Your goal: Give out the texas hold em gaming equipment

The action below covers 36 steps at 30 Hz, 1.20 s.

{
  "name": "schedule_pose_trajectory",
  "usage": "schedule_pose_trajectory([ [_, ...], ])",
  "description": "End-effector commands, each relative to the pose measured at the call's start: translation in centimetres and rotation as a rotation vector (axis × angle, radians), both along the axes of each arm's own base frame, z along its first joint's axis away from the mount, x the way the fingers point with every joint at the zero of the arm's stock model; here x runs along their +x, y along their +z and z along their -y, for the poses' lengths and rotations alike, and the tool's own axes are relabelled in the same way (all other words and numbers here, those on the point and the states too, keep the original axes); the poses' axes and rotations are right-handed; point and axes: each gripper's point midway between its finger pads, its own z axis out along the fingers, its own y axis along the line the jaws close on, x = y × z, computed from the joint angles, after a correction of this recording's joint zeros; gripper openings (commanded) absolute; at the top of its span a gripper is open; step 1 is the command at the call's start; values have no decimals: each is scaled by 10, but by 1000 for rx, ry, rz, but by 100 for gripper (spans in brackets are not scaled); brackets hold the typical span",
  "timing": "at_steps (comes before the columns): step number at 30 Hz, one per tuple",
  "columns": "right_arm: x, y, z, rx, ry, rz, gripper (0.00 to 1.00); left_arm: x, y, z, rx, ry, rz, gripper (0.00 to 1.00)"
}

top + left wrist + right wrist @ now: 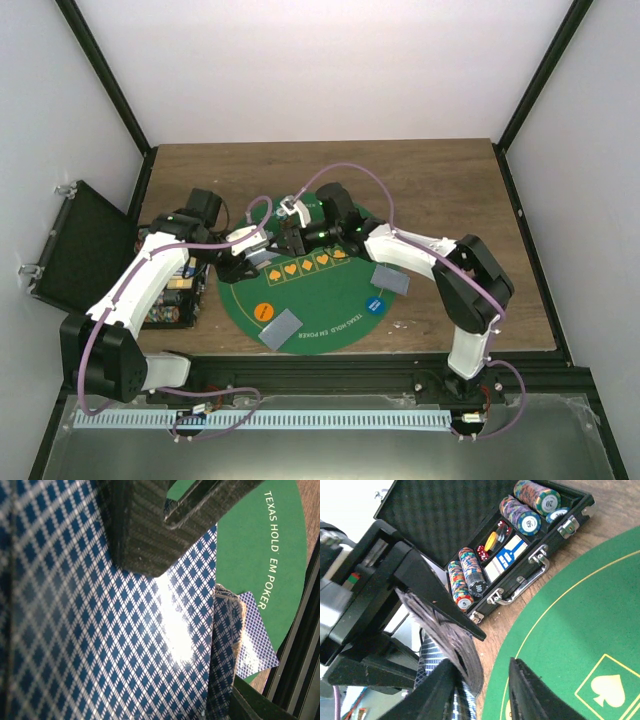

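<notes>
A deck (100, 645) w/ blue diamond-pattern backs is clamped in the left claw (262, 258) over the far-left part of the green mat (330, 300). One black finger (140, 530) is pressed flat on its top card. The right claw (480, 672) is held just beside it, jaws apart, w/ the deck's lower corner between them and against one finger only.

Cards are laid backs up on the mat in two spots: near cards (281, 329) at the near edge, right cards (390, 279) at the right. An orange chip (263, 311) is set by the former, a blue chip (376, 304) by the latter.

In the top view the laid cards are read as plain grey and the deck is hardly made out. The pattern is given by the left wrist view and partly by the right. The deck's edge-on stack and the chip rows in the open case (445, 515) on the table (615, 520) are shown in detail by the right wrist view only.

The deck is held on edge, long axis slanted upper left to lower right in the right wrist view. In the top view the near cards' long axis is run diagonally toward far right, the right cards' toward near right.
</notes>
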Motion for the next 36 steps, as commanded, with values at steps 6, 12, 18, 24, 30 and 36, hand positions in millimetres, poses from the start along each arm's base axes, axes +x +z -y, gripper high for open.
schedule_pose_trajectory([
  [6,0,31,2,19,-16,71,16,3,3,2,-26,-2,10,49],
  [12,-3,39,4,23,-16,93,13,3,2,2,-26,-3,10,49],
  [18,-4,43,7,14,-25,107,20,4,2,1,-27,2,11,49],
  [24,-2,40,8,2,-38,104,11,4,2,1,-30,5,11,49],
  [30,-5,40,5,15,-16,89,1,4,2,0,-29,8,9,49],
  [36,-3,42,11,-8,-50,112,1,4,1,-2,-26,9,9,49],
])
